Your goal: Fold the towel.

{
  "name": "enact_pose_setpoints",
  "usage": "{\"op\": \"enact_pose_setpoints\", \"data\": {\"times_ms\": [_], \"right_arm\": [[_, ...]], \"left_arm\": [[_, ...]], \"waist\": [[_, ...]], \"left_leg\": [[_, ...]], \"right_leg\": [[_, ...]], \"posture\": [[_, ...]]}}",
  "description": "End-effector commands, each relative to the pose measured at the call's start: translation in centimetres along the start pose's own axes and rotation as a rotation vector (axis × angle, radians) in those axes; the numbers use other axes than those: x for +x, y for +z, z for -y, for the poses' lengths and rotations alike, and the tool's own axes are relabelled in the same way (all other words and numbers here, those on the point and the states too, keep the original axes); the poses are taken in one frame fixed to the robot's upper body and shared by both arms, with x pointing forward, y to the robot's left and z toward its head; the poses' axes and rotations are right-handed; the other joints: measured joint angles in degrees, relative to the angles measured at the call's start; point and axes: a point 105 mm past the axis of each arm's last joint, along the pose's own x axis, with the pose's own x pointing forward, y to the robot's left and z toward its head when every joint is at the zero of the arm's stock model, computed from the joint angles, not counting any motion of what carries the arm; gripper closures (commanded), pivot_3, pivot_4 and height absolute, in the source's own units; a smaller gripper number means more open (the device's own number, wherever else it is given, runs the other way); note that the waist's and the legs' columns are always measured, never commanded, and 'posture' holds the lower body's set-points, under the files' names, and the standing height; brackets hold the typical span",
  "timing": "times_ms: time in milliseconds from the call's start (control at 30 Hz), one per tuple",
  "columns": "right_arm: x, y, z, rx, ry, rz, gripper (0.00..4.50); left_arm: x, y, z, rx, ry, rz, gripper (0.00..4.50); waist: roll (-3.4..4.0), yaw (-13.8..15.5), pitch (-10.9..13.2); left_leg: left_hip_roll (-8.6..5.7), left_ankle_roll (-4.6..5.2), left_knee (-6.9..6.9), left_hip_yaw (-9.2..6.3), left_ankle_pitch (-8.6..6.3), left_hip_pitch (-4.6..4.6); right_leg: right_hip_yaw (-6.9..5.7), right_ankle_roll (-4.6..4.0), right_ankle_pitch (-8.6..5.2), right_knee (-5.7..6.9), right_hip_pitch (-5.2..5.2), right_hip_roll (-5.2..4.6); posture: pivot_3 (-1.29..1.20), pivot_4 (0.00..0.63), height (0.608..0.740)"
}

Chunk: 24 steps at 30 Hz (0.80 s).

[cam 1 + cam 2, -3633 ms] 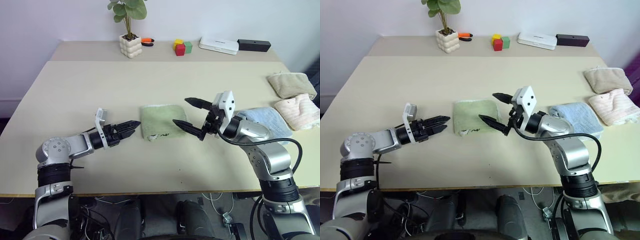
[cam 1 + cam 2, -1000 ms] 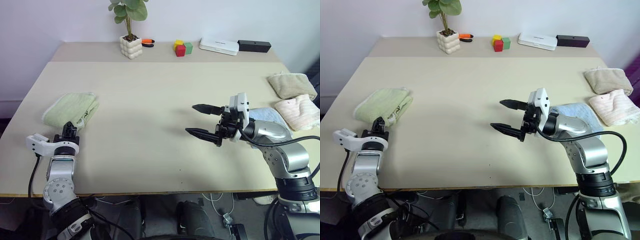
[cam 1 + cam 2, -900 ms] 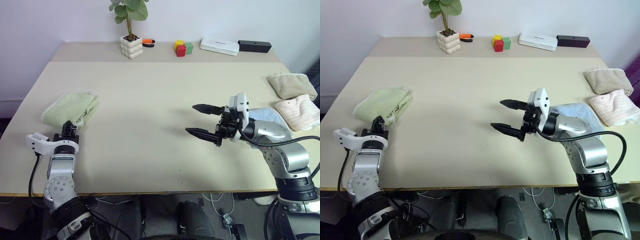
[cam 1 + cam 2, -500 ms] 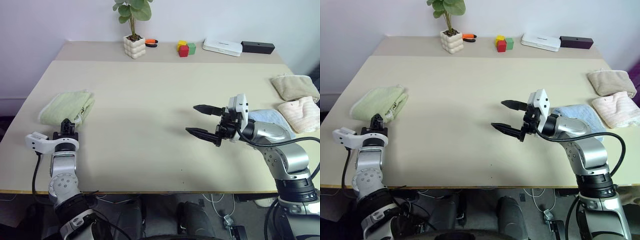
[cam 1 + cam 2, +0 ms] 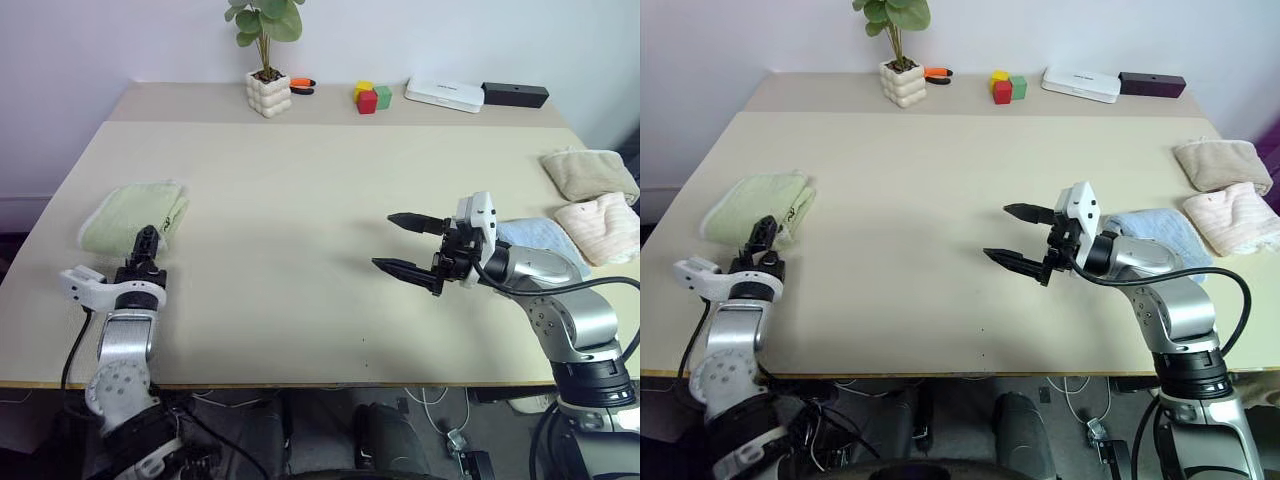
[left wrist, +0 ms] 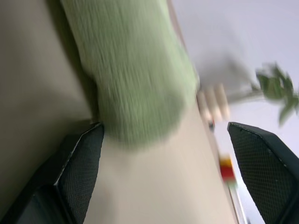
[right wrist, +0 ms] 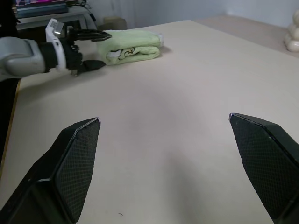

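**Second operator:** How do your jaws stand right now?

**Me:** On my left gripper [image 5: 148, 245] the jaws are spread wide with nothing between them. The right gripper [image 5: 404, 245] hangs over the middle of the table [image 5: 300, 190], jaws just as wide, also empty.

**Second operator:** And the towel?

**Me:** The light green towel [image 5: 130, 213] lies straight ahead of my left jaws, its near end just past the fingertips; whether it brushes one of them I cannot tell. In the left wrist view it runs away from the jaws as a thick, rounded roll of terry. From the right jaws it is well apart, across bare table. It already looks folded into a compact bundle, with a pale edging and a small dark mark on the side turned toward the right jaws.

**Second operator:** How will it handle?

**Me:** My guess is light, soft and floppy, so it will sag and may unroll if I lift by one layer. Nothing fragile, and the terry should not slip. I would take it at the stitched edge or a corner, pinching every layer, rather than the fat rounded middle.

**Second operator:** Anything else near?

**Me:** A light blue folded towel [image 5: 535, 240] sits just behind my right gripper.
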Motion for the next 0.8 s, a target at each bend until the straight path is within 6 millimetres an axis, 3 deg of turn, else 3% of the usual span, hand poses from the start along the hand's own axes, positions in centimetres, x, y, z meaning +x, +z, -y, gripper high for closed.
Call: {"op": "enact_pose_setpoints", "data": {"times_ms": [33,133,200,267,367,467,633,800], "right_arm": [[-0.7,0.7,0.4,-0.038,-0.017,0.019,0.00],[-1.1,0.5,0.6,-0.039,-0.031,0.010,0.00],[-1.4,0.6,0.9,-0.044,-0.050,0.007,0.00],[-2.2,0.5,1.3,-0.047,-0.079,-0.008,0.00],[-4.3,0.3,2.0,-0.064,-0.136,-0.037,0.00],[-5.3,0.7,2.2,-0.097,-0.184,-0.053,0.00],[-5.4,0.6,1.6,-0.110,-0.205,-0.061,0.00],[-6.0,1.0,1.7,-0.117,-0.236,-0.065,0.00]], "left_arm": [[-0.4,-3.4,2.6,0.023,-0.134,-0.216,0.04],[-0.7,-4.6,2.8,0.059,-0.163,-0.291,0.04],[-1.1,-5.2,4.1,0.257,-0.283,-0.344,0.04],[0.1,-3.8,5.0,0.534,-0.394,-0.301,0.04],[2.0,-2.3,7.1,0.680,-0.560,-0.242,0.04],[3.5,-2.6,8.4,0.897,-0.747,-0.299,0.04],[6.6,-3.1,9.4,1.015,-0.858,-0.335,0.04],[6.8,-3.8,10.0,1.013,-0.969,-0.357,0.04]], "waist": [[-0.01,0.04,0.00],[-0.01,-0.14,0.00],[0.00,-0.27,0.01],[0.05,-0.16,0.03],[0.11,0.39,0.01],[0.10,0.74,0.01],[0.13,0.69,0.03],[0.12,-0.02,0.04]], "left_leg": [[0.00,0.00,0.03,-0.01,0.00,0.00],[0.00,-0.01,0.05,0.00,-0.01,0.00],[0.00,-0.01,0.01,0.02,-0.01,0.00],[0.01,-0.02,-0.07,0.06,-0.01,-0.02],[0.00,-0.11,-0.08,0.05,0.03,-0.06],[0.00,-0.10,-0.05,0.11,0.00,-0.06],[0.03,-0.05,-0.09,0.16,-0.01,-0.10],[0.03,-0.01,-0.11,0.18,-0.01,-0.16]], "right_leg": [[0.00,-0.04,-0.02,0.00,0.01,0.00],[0.00,-0.07,-0.03,-0.01,0.01,0.00],[0.01,-0.07,-0.04,0.00,-0.05,0.00],[0.01,-0.08,-0.04,0.00,-0.14,0.02],[-0.04,-0.12,-0.03,-0.01,-0.18,0.03],[-0.04,-0.17,0.00,-0.16,-0.21,0.00],[-0.03,-0.15,0.01,-0.13,-0.23,0.01],[-0.03,0.03,0.11,-0.10,-0.26,0.01]], "posture": [[0.00,0.150,0.735],[0.00,0.150,0.735],[0.00,0.150,0.735],[0.00,0.150,0.735],[0.00,0.150,0.735],[0.00,0.150,0.735],[0.00,0.150,0.735],[0.00,0.150,0.735]]}}
